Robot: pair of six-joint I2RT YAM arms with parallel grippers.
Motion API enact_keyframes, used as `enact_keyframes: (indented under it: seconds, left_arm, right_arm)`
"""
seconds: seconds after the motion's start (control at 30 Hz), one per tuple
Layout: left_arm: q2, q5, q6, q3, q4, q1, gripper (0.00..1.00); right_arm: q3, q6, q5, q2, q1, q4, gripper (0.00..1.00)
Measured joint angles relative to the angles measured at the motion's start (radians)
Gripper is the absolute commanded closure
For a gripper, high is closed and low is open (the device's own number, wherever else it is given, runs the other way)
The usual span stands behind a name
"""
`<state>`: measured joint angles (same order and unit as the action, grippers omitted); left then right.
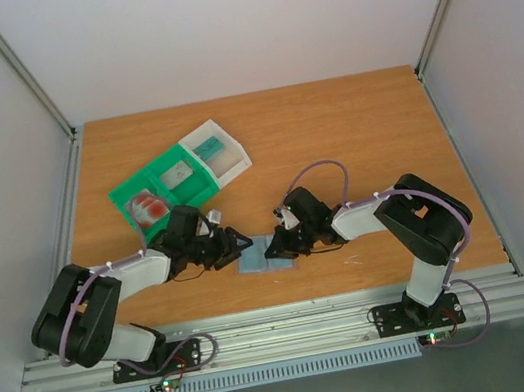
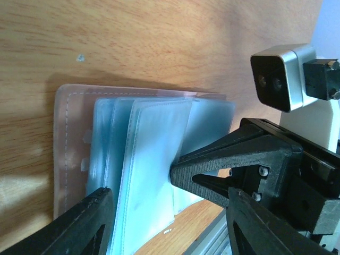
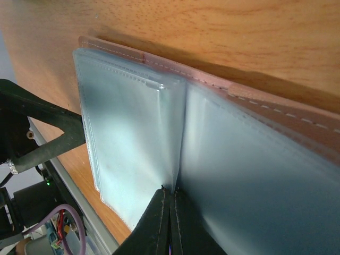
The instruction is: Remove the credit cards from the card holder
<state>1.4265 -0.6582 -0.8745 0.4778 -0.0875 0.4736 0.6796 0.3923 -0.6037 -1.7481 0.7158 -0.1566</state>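
The blue-grey card holder (image 1: 265,257) lies open on the table between my two grippers, with its clear sleeves (image 2: 151,143) fanned up. My left gripper (image 1: 239,244) is open, its fingers standing either side of the left panel's sleeves (image 2: 169,195). My right gripper (image 1: 280,245) is shut, its joined tips (image 3: 170,197) pressed onto the centre crease of the holder (image 3: 255,175). Credit cards lie in the green-and-white tray: red-blotched ones (image 1: 150,207) and a teal one (image 1: 214,149). I cannot tell whether any sleeve holds a card.
The green-and-white compartment tray (image 1: 126,194) sits behind my left arm. A metal rail (image 1: 285,326) runs along the near table edge just below the holder. The right wrist's camera (image 2: 279,74) looms close in the left wrist view.
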Motion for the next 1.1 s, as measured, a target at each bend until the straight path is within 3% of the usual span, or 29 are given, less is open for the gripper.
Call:
enact_keyframes:
  seconds: [0.33, 0.5, 0.77, 1.1]
  left_arm:
    - [0.035, -0.024, -0.003, 0.000, -0.024, 0.000, 0.42]
    - [0.034, -0.038, -0.014, 0.000, -0.038, 0.000, 0.48]
    - [0.000, -0.050, -0.036, 0.000, -0.043, 0.002, 0.69]
    - [-0.002, -0.069, -0.046, 0.000, -0.048, 0.017, 0.72]
  right_arm:
    - [-0.004, 0.005, -0.001, 0.000, -0.001, -0.008, 0.99]
    - [-0.004, 0.011, -0.002, 0.000, -0.001, -0.009, 0.99]
    - [-0.005, 0.016, -0.004, 0.000, -0.001, -0.014, 0.92]
    - [-0.012, 0.032, -0.006, 0.007, 0.000, -0.033, 0.85]
